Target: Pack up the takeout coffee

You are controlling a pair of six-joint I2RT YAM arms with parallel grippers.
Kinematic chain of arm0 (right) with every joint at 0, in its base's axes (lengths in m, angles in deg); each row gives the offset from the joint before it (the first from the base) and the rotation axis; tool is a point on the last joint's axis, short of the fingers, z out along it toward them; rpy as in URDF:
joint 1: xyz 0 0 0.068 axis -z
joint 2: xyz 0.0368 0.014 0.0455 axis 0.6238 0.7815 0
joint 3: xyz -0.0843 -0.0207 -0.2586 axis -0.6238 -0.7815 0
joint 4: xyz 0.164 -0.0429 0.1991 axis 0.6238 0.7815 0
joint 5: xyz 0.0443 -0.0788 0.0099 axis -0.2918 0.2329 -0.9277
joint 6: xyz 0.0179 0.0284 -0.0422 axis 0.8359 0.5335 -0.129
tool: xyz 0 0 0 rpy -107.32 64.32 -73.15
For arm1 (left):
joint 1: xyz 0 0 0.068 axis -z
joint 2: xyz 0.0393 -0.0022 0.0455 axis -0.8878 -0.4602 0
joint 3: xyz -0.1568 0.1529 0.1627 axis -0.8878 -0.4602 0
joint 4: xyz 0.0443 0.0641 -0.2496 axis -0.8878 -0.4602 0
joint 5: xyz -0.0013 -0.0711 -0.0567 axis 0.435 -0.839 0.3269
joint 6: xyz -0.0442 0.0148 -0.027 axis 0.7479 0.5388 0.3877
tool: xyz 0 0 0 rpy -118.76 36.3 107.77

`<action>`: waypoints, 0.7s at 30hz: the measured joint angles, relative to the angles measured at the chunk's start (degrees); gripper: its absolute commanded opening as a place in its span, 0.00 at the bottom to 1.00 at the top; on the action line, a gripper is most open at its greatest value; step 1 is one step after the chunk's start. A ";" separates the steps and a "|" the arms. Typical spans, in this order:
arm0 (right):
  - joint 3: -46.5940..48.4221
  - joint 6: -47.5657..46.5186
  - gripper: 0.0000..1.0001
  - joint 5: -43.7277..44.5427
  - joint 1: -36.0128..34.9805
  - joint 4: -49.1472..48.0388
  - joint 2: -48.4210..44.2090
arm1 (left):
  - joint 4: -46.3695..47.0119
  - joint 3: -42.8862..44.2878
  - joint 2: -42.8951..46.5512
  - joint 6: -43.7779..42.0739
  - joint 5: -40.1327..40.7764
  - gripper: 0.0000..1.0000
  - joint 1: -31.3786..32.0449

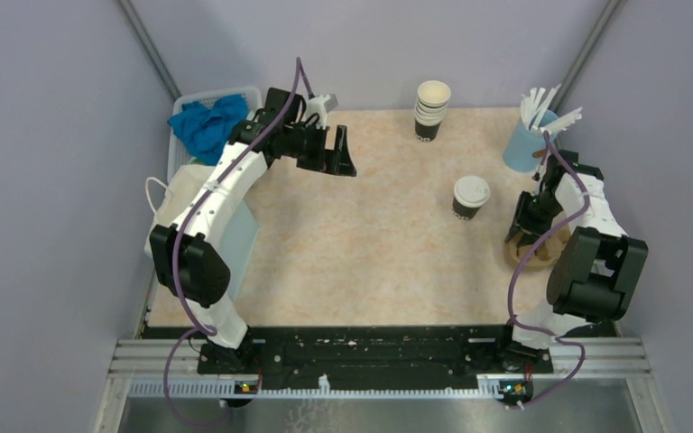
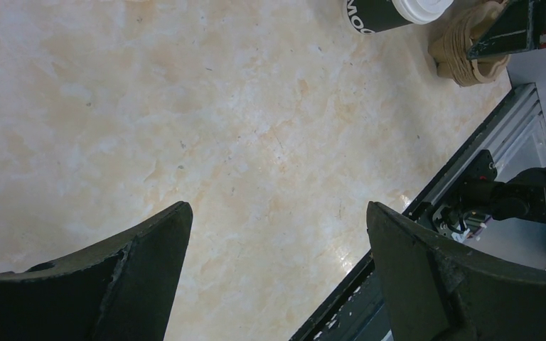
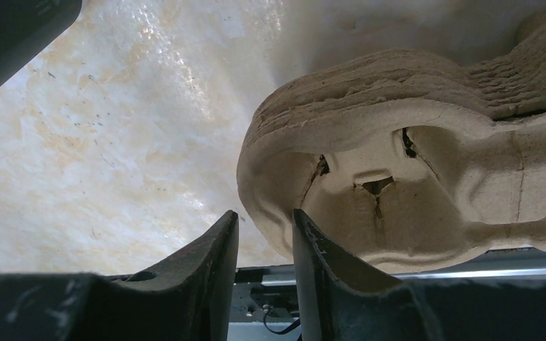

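Note:
The takeout coffee (image 1: 470, 196), a dark cup with a white sip lid, stands upright on the table right of centre; its top also shows in the left wrist view (image 2: 398, 11). Just right of it lies a stack of brown pulp cup carriers (image 1: 552, 250) (image 3: 398, 185) (image 2: 469, 50). My right gripper (image 1: 525, 236) (image 3: 265, 217) is down at the stack's near rim. Its fingers stand narrowly apart, one inside a cup well and one outside, with a sliver of gap still showing. My left gripper (image 1: 338, 165) (image 2: 277, 209) hangs wide open over the back of the table just left of centre, holding nothing.
A stack of lidless cups (image 1: 431, 108) stands at the back centre. A light blue cup of white stirrers (image 1: 532, 135) sits at the back right. A basket with a blue cloth (image 1: 207, 122) is at the back left. The black rail (image 1: 370, 347) runs along the near edge.

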 measured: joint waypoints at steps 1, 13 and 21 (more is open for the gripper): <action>0.00 0.00 0.32 0.02 0.00 -0.02 0.09 | 0.00 0.00 0.02 0.00 -0.02 0.98 -0.07; 0.00 0.55 0.34 1.81 0.02 0.00 0.39 | 0.09 0.00 0.02 0.39 -0.46 0.98 -0.50; 0.00 0.92 0.34 1.97 0.02 0.00 0.83 | 0.15 -0.02 0.02 0.59 -0.68 0.98 -0.68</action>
